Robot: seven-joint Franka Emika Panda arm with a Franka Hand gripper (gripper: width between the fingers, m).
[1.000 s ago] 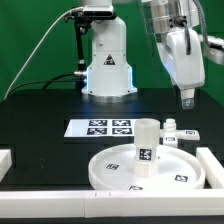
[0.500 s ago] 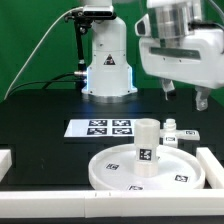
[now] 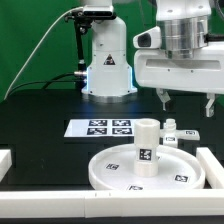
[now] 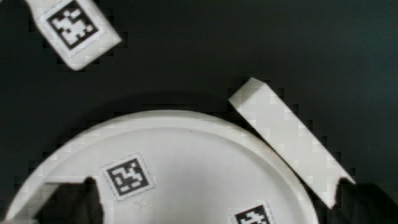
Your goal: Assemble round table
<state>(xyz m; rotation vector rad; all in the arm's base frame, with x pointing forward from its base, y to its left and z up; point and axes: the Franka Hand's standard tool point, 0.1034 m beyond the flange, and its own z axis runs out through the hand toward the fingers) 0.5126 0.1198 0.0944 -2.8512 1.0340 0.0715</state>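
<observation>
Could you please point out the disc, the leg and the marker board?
disc [image 3: 168, 166]: exterior view, bare top surface.
leg [image 3: 147, 132]: exterior view, upper side wall.
marker board [image 3: 100, 127]: exterior view, its middle.

The gripper [image 3: 187, 100] hangs in the air, pointing straight down, broad side to the exterior view. Its two fingers [image 3: 163, 98] are spread wide apart and empty. The arm's white base [image 3: 107, 62] stands upright behind.

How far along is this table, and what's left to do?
Looks done: the leg stands upright on the round tabletop. In hand: nothing; the gripper hangs open and empty above. Probably left: whether the leg is fully fastened can't be seen, and a small white part beside the tabletop looks unused.
</observation>
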